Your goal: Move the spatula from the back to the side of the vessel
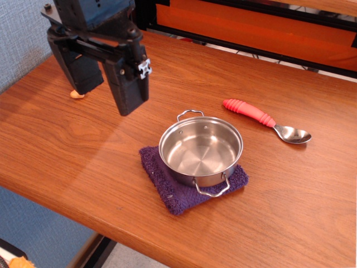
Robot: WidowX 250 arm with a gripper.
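Locating the spatula: we see the spatula lying flat on the worktop, behind and to the right of the vessel, not touching it.
Spatula lie: red ribbed handle points up-left, shiny bowl down-right.
Vessel: we find the vessel, a shallow steel pan with two wire loop handles, upright and holding nothing.
Cloth: a purple cloth sits under the vessel, its corners showing in front and at both sides.
Gripper: we see the gripper up and left of the vessel, well apart from the spatula, its two black fingers spread wide with nothing between them.
Small thing: a tan piece peeks out behind the gripper; we cannot tell what it is.
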